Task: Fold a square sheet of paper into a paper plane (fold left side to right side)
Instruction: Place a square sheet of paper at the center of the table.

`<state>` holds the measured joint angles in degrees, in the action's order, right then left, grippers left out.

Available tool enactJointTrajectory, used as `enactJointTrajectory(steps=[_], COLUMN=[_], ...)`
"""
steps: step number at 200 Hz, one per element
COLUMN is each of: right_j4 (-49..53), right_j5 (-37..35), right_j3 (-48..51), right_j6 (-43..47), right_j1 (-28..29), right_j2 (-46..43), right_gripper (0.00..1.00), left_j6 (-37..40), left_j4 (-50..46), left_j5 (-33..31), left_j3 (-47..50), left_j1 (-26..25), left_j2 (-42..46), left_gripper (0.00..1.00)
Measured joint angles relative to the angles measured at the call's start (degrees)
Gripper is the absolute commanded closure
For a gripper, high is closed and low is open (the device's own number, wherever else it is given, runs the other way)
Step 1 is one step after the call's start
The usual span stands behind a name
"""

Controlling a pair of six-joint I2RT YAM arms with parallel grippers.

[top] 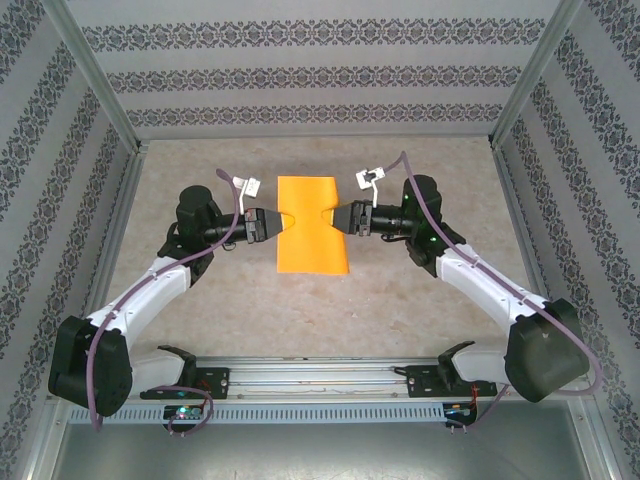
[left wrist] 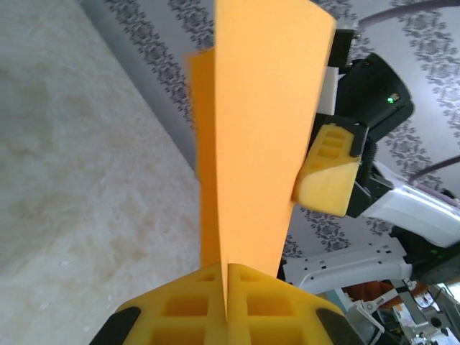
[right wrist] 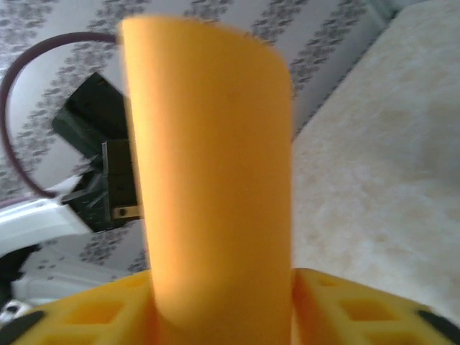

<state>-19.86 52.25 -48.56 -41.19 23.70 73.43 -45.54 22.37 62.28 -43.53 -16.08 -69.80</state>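
Fold step in hand: square sheet of paper [top: 312, 240], still unfolded, is hanging over the table's [top: 300, 320] middle. Left gripper [top: 276, 222] is pinching its left edge tight. Right gripper [top: 341, 218] is straddling the right edge, fingers partway apart, grip unclear. Next move, I'd say: lay it flat.

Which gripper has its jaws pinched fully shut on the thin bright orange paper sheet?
The left gripper: its yellow fingers meet on the sheet; the right gripper's stand apart.
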Motion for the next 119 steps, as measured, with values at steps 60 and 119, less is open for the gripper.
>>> enactJointTrajectory(steps=[60,119], right_j4=[14.84,21.38], right_j5=[-12.07,-18.78], right_j3=[0.79,1.51], right_j6=[6.43,6.91], right_j1=[-2.99,-3.19], right_j2=[-1.77,2.75], right_gripper=[0.29,0.61], left_j6=[7.1,13.77], left_j4=[-12.04,-22.84], left_j5=[-4.96,-14.93], left_j3=[-0.55,-0.55], left_j1=[0.0,0.0], left_j2=[-8.85,-22.36], left_gripper=[1.0,1.0])
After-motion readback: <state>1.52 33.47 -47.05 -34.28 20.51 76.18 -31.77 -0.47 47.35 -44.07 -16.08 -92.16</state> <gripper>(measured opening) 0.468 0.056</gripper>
